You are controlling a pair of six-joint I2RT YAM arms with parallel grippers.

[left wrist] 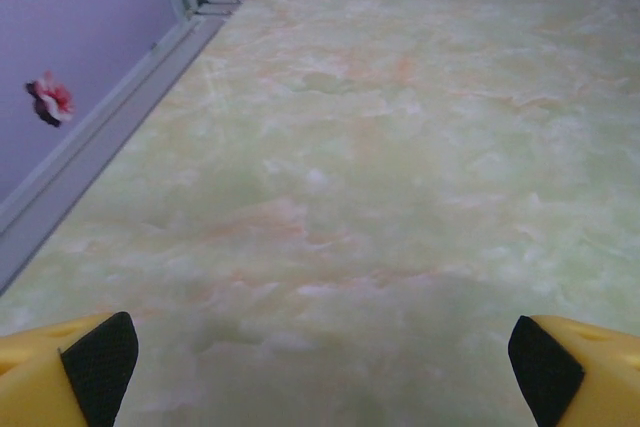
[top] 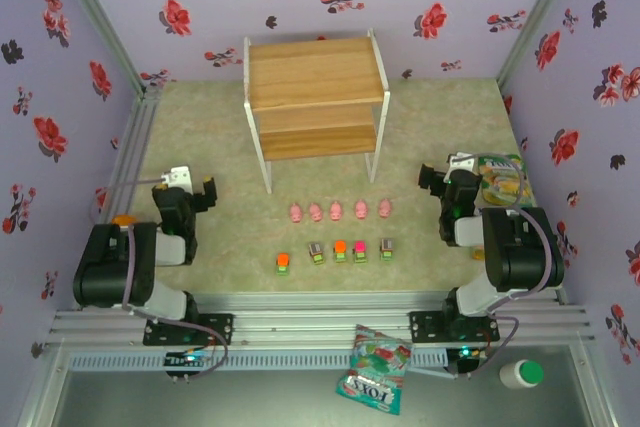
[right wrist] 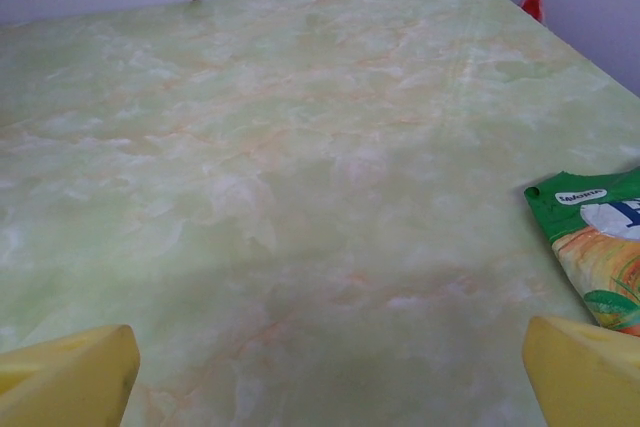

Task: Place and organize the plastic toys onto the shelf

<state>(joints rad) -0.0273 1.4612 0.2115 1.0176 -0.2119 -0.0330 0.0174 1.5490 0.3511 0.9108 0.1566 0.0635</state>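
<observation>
From above, the shelf [top: 316, 97] stands at the far middle of the worktop [top: 230, 247], its two wooden boards on thin white legs. In front of it lie the plastic toys in two rows. The five pink pigs [top: 336, 211] sit side by side just before the shelf's front legs. The five blocky pieces [top: 340, 251], topped orange, grey or pink, form a second row nearer the arm bases.

The left end effector [top: 205, 192] is moving above the worktop to the left of the rows and the right end effector [top: 432, 179] to their right, both well apart from the toys. A snack bag [top: 500, 179] lies just beside the right one, its left edge covered by that arm's wrist. A second snack bag [top: 375, 367] and a white bottle [top: 522, 375] with a green cap sit on the near rail side.

The left wrist view looks over marbled green worktop toward a wall corner, and its black-padded fingers [left wrist: 100, 367] are spread wide with nothing between them. In the right wrist view the yellow fingers [right wrist: 70, 382] also stand spread wide apart, and the first bag's green corner [right wrist: 600, 247] lies above the right-hand finger.
</observation>
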